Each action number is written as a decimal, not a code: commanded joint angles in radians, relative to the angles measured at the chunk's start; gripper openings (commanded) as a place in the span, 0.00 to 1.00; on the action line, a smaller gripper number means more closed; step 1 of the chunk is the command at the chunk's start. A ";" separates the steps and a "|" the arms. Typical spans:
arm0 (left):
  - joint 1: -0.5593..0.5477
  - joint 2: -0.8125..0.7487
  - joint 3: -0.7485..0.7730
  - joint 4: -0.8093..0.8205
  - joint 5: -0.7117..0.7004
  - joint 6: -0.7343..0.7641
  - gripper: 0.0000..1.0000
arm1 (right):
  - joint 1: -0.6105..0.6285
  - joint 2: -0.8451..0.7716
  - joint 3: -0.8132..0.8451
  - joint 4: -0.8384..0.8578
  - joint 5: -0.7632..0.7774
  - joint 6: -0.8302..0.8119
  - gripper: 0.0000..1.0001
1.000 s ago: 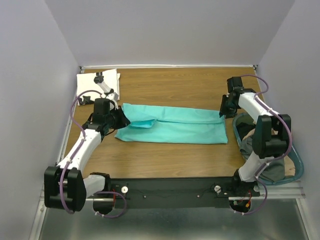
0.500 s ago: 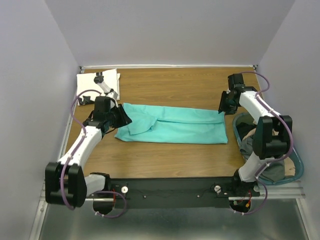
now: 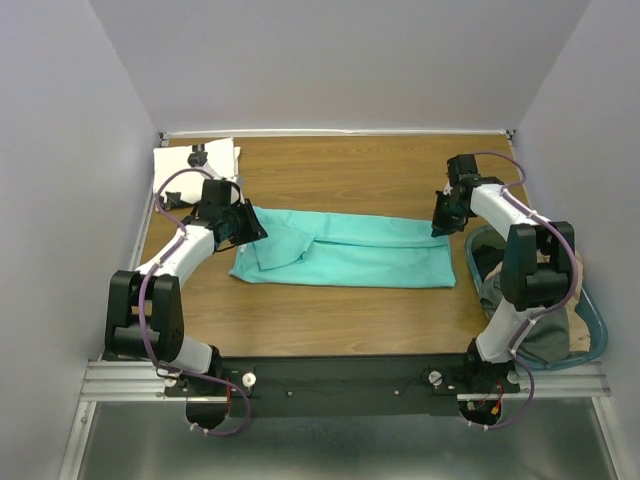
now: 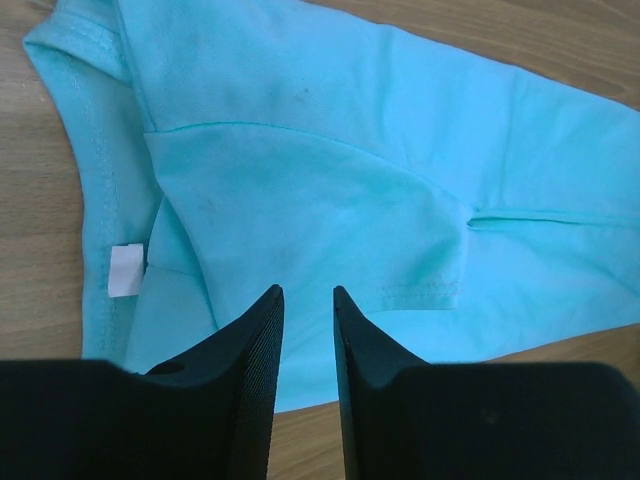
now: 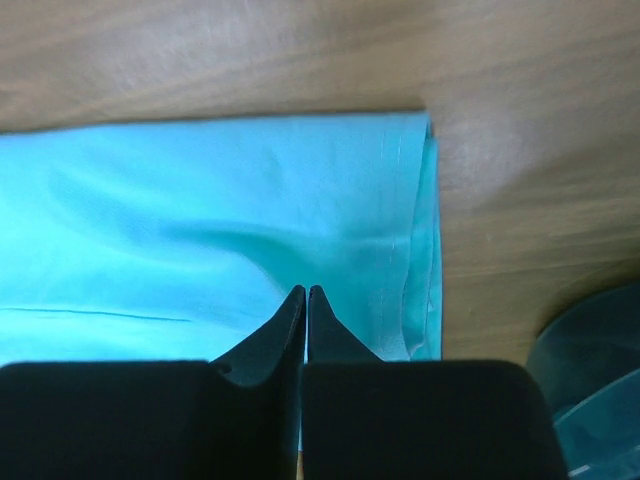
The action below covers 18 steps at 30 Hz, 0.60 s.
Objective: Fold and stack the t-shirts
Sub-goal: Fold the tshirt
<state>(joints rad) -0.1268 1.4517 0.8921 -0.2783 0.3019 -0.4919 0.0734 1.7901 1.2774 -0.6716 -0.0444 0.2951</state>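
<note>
On the wooden table (image 3: 350,170), a turquoise t-shirt (image 3: 360,258) lies folded long. The left gripper (image 4: 306,292) hovers over its label end, fingers slightly apart; the right gripper (image 5: 305,290), fingers together, sits at the opposite end.

turquoise t-shirt (image 3: 345,255): soft matt cloth, stitched hems | white t-shirt (image 3: 180,158): matt cloth, far left corner | table (image 3: 350,170): smooth wood grain | left gripper fingers (image 4: 258,350): black matt ribbed plastic

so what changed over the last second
The left claw moved slightly away from the bases, now open over the turquoise t-shirt's collar end. The right claw shifted slightly left and closed, apparently pinching that shirt's edge. The white t-shirt stayed put.
</note>
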 commanded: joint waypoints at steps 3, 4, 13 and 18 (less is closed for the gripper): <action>-0.007 0.019 -0.031 -0.015 -0.026 0.050 0.34 | 0.011 -0.027 -0.095 -0.002 -0.011 0.018 0.05; -0.007 0.019 -0.041 -0.018 -0.032 0.052 0.34 | 0.012 -0.029 -0.102 0.000 -0.006 0.018 0.05; -0.007 0.022 -0.056 -0.013 -0.046 0.046 0.34 | 0.014 -0.026 -0.130 -0.002 0.003 0.018 0.04; -0.007 0.071 -0.045 -0.013 -0.082 0.033 0.34 | 0.016 -0.041 -0.139 -0.006 -0.005 0.021 0.04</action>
<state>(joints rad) -0.1272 1.4841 0.8410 -0.2855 0.2718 -0.4603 0.0834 1.7889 1.1561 -0.6739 -0.0460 0.2996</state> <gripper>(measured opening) 0.338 0.040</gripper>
